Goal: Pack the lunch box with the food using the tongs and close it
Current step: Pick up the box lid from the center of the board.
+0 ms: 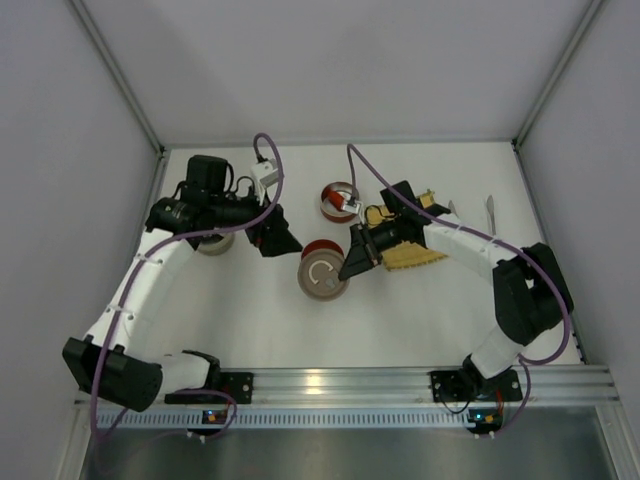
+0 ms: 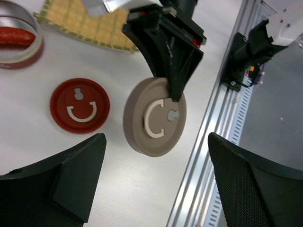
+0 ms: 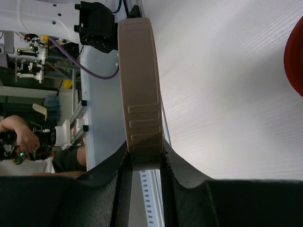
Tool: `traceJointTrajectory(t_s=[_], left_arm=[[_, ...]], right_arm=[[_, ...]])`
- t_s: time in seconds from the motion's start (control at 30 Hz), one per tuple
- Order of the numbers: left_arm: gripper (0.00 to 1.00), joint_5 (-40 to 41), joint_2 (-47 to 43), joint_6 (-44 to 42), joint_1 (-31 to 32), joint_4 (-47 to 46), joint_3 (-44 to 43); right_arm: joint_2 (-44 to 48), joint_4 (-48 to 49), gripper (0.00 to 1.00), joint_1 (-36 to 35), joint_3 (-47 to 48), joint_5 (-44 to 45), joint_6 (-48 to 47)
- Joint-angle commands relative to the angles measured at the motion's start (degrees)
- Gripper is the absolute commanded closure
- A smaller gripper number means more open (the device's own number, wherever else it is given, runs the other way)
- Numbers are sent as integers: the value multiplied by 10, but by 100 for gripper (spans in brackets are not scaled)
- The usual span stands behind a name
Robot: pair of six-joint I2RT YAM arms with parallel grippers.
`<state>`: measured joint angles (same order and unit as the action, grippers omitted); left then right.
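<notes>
My right gripper [image 1: 356, 262] is shut on the rim of a beige round lid [image 1: 323, 279], holding it tilted just above the table. The right wrist view shows the lid [image 3: 139, 94] edge-on, pinched between the fingertips [image 3: 182, 165]. My left gripper [image 2: 156, 184] stands open and empty to the left of that lid [image 2: 155, 117], apart from it. A red lid [image 2: 79, 106] lies flat beside it. The red tin [image 2: 19, 47] holds the red sausage piece [image 2: 14, 35]. The silver tongs [image 1: 490, 212] lie at the far right. No sushi rolls show clearly.
The yellow bamboo mat [image 1: 412, 255] lies under my right forearm. A beige tin [image 1: 213, 243] sits partly under my left arm. The aluminium rail [image 1: 340, 382] runs along the table's near edge.
</notes>
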<state>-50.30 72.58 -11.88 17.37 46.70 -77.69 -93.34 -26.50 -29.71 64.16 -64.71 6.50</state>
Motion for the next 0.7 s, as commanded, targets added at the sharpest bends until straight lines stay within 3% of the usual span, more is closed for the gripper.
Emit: traceJointTrajectory(t_s=[0.0, 0.17, 0.67], left_arm=[[8, -40, 7, -32, 24, 73, 16], [12, 45, -2, -25, 84, 51, 27], [12, 158, 49, -33, 136, 63, -2]], right_arm=[[14, 71, 100, 4, 2, -35, 40], [-3, 99, 100, 4, 3, -46, 79], [-7, 123, 100, 4, -3, -60, 122]])
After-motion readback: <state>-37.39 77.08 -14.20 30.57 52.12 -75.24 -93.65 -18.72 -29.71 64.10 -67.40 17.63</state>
